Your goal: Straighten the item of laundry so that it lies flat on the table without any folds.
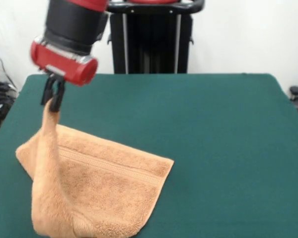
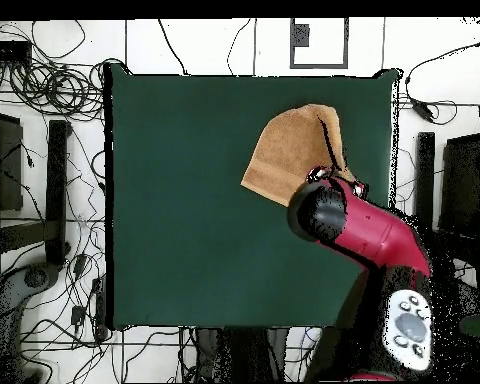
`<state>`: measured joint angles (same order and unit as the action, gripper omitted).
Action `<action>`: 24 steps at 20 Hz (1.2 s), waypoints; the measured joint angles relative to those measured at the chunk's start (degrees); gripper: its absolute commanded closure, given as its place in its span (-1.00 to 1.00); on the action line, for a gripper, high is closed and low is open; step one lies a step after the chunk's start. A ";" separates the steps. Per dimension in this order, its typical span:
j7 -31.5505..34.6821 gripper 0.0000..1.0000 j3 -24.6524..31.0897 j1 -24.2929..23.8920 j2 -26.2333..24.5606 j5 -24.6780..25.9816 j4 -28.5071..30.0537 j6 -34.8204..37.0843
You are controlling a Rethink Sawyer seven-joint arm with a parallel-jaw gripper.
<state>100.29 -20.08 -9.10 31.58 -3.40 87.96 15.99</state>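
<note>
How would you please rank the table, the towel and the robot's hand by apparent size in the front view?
1. Green table, by far the largest.
2. Orange-tan towel, though it lies nearer the camera, which enlarges it.
3. Hand, smallest, pinching a raised corner of the towel.

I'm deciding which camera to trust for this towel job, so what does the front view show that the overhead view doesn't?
Front only: the gripper shut on a corner of the towel, lifting it into a peak, plus the towel's woven band stripe.

Overhead only: the whole green table with every edge, the towel's place near one side edge, and cables on the floor around it.

Both: the red and black arm over the orange-tan towel, which isn't flat.
</note>
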 measured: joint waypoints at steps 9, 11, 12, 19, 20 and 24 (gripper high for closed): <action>0.00 1.00 -11.41 13.25 8.25 -0.02 0.03 23.20; 0.00 1.00 -13.92 15.46 10.48 0.01 0.02 27.38; 0.00 1.00 -15.11 16.46 11.58 0.02 0.03 29.16; 0.02 1.00 -21.48 20.93 18.45 -0.11 0.46 34.24; 0.05 1.00 -22.16 21.37 19.24 -0.15 0.71 34.24; 0.69 1.00 -24.99 23.68 22.27 -0.27 2.93 34.26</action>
<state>100.98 -45.07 14.58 53.85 -3.67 90.90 50.24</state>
